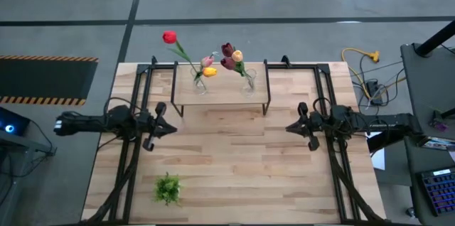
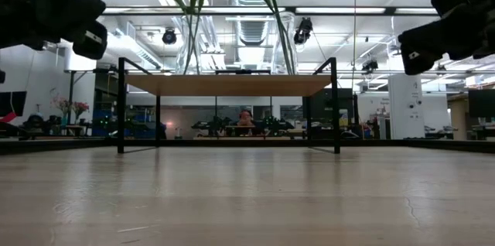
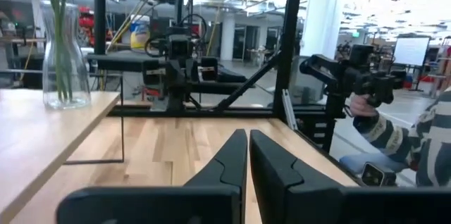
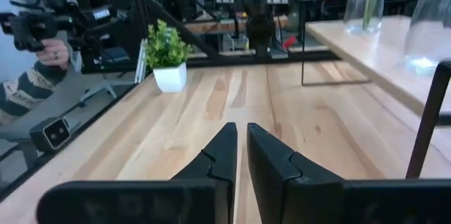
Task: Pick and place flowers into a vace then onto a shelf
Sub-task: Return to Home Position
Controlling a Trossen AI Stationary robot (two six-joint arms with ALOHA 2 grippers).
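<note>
Two clear glass vases (image 1: 200,84) (image 1: 248,84) stand by their bases on the shelf (image 1: 220,97), a light-wood plank on black legs at the table's far side. The flowers stand stem-down in them: red (image 1: 169,38), pink (image 1: 207,61) and orange-yellow (image 1: 210,72) heads in the left vase, maroon (image 1: 227,50) and orange (image 1: 237,56) heads in the right. My left gripper (image 1: 170,128) hovers shut over the table's left middle, in front of the shelf. My right gripper (image 1: 289,128) hovers shut at the right middle, facing it. In the wrist views each pair of fingers (image 3: 248,134) (image 4: 241,127) holds nothing.
A small bushy green tuft in a white pot (image 1: 168,188) (image 4: 165,55) stands near the table's near-left corner. Black frame rails run along both sides of the table (image 1: 234,162). A person in a striped sleeve (image 3: 394,129) holds a hand-held device beside the table.
</note>
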